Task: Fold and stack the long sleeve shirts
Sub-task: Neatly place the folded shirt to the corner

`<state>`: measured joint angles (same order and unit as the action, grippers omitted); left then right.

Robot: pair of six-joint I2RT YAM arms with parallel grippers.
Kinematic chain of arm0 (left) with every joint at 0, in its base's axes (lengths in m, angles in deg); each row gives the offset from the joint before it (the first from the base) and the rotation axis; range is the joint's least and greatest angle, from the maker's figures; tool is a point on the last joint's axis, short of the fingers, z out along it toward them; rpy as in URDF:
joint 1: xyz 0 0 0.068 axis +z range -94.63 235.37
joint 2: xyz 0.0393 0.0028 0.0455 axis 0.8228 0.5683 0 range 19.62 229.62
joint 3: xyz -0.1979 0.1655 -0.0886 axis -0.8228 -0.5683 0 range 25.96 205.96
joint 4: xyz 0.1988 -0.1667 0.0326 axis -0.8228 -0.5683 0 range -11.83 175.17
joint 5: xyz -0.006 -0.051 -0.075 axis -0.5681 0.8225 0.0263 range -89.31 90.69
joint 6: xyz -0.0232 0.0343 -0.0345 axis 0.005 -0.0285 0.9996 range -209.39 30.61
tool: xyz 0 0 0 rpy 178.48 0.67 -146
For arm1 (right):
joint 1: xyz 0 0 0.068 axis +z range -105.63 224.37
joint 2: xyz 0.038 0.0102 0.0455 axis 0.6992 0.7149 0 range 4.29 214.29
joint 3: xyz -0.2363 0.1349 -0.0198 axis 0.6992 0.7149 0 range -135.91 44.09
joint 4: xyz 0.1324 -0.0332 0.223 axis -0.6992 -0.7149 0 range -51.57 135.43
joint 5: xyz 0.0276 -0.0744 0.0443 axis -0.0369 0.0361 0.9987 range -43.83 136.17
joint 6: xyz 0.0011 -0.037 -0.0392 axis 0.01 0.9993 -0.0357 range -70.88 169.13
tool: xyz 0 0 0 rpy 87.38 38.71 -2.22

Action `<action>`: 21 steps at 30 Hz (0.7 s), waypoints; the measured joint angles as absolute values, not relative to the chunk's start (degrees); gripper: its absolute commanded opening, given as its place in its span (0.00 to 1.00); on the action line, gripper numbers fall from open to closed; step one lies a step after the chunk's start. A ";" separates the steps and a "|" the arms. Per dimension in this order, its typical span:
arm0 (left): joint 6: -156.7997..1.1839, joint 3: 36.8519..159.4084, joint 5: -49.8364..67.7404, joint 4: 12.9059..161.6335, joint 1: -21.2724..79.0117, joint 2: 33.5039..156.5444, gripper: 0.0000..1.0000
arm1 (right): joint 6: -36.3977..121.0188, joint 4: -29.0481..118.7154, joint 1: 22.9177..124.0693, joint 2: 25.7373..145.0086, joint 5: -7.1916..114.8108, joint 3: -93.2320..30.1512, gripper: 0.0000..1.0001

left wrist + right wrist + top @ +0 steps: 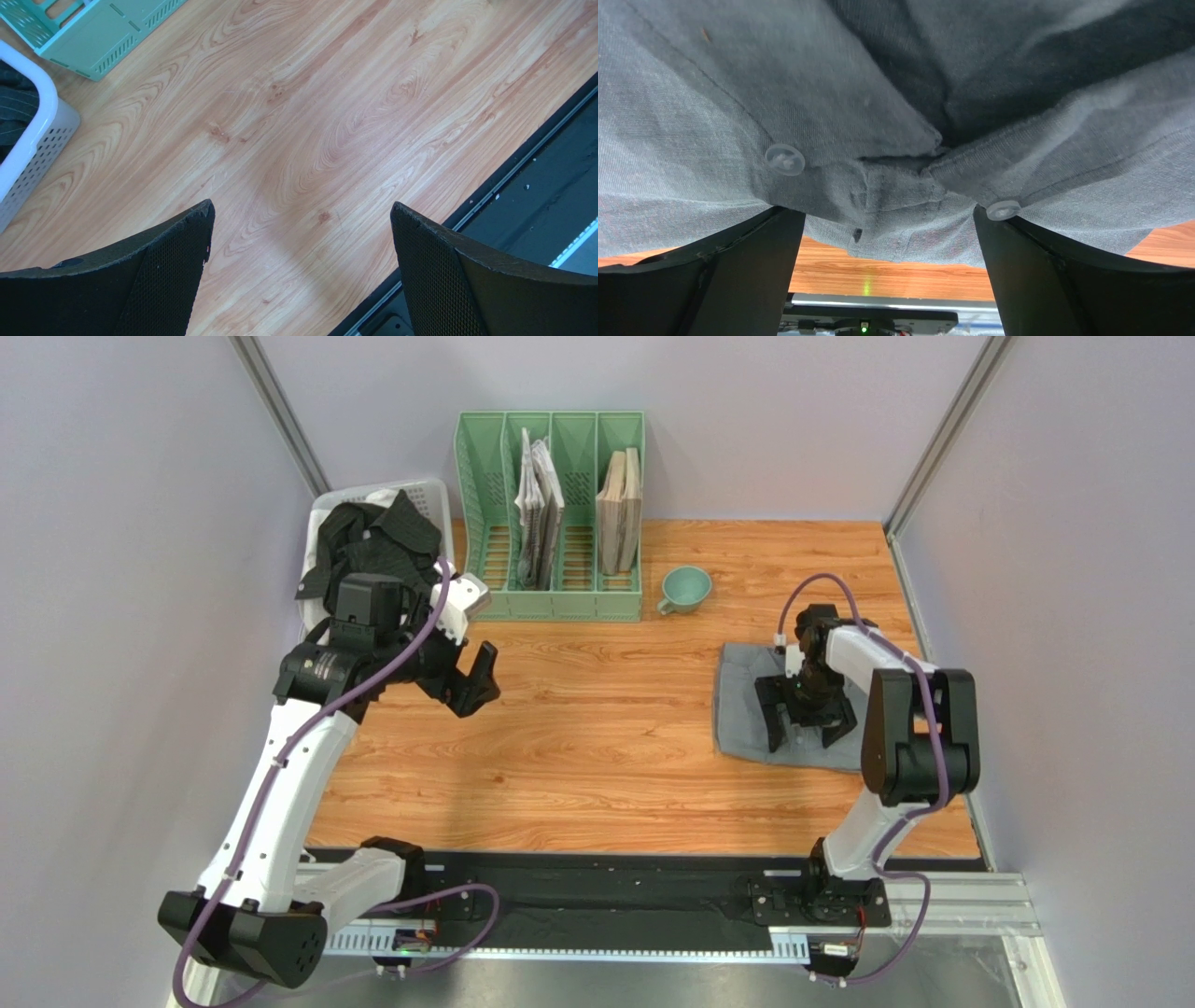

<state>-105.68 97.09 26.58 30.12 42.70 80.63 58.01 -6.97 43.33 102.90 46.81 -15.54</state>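
On the right side of the wooden table (617, 742), the grey shirt (741, 703) lies folded into a flat rectangle. The right gripper (807, 717) stands over its near-right portion with jaws spread wide. One finger sits on each side of a buttoned seam, where the wrist view shows two clear buttons (785, 159). The cloth between the fingers is not pinched; fingertip contact cannot be determined. The black striped shirt (368, 543) sits bunched in the white basket (421, 485) at the far-left corner, beside the green file rack (561, 605). The left gripper (474, 683) hangs above bare wood near the basket, jaws likewise spread, holding nothing. A teal cup (685, 588) stands between the rack and the grey shirt.
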 measured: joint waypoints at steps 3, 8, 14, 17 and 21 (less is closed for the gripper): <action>-105.97 96.48 25.64 30.12 42.70 79.76 0.99 | 57.77 -10.36 42.96 109.13 46.46 -22.65 0.87; -106.16 96.05 24.22 29.35 42.70 79.71 0.99 | 58.43 -14.08 40.73 120.89 47.99 -40.90 0.85; -106.58 96.07 23.06 28.13 42.70 79.69 0.99 | 61.75 -15.87 37.56 137.43 49.70 -69.31 0.89; -107.10 96.05 22.54 27.58 42.70 79.69 0.99 | 63.02 -16.79 36.12 144.97 49.68 -82.60 0.90; -108.30 95.48 21.55 27.56 42.77 79.60 0.99 | 64.48 -16.09 35.31 147.58 49.68 -87.10 0.91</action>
